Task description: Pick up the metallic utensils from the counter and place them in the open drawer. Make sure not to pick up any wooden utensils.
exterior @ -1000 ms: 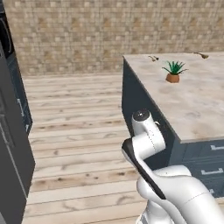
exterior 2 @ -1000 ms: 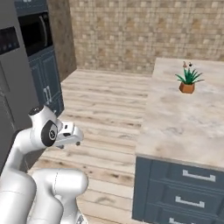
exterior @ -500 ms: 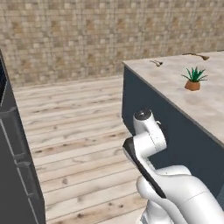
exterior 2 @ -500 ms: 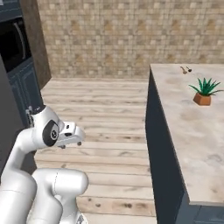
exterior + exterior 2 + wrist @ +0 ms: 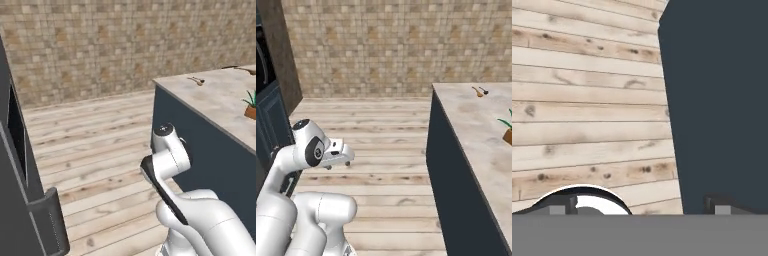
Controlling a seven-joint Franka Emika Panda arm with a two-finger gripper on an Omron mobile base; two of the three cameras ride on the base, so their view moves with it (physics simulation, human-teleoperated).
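1. Meanwhile, the approach step is in hand: the robot's arm is folded low beside the dark blue end of the counter (image 5: 220,95), with the gripper (image 5: 642,207) released, jaws standing wide and holding nothing, aimed down at the plank floor (image 5: 587,125) next to the counter's side panel.
2. Far along that counter, near its back edge, lie at least three small utensils (image 5: 479,91); at this range they are too small to tell the knife from the wooden spoon with certainty.
3. Next, by judgement, the base must draw closer to the counter and the arm must rise above its top before any pick.
4. Count: at least three utensils, one potted plant (image 5: 507,131) nearer than them on the counter, one counter.
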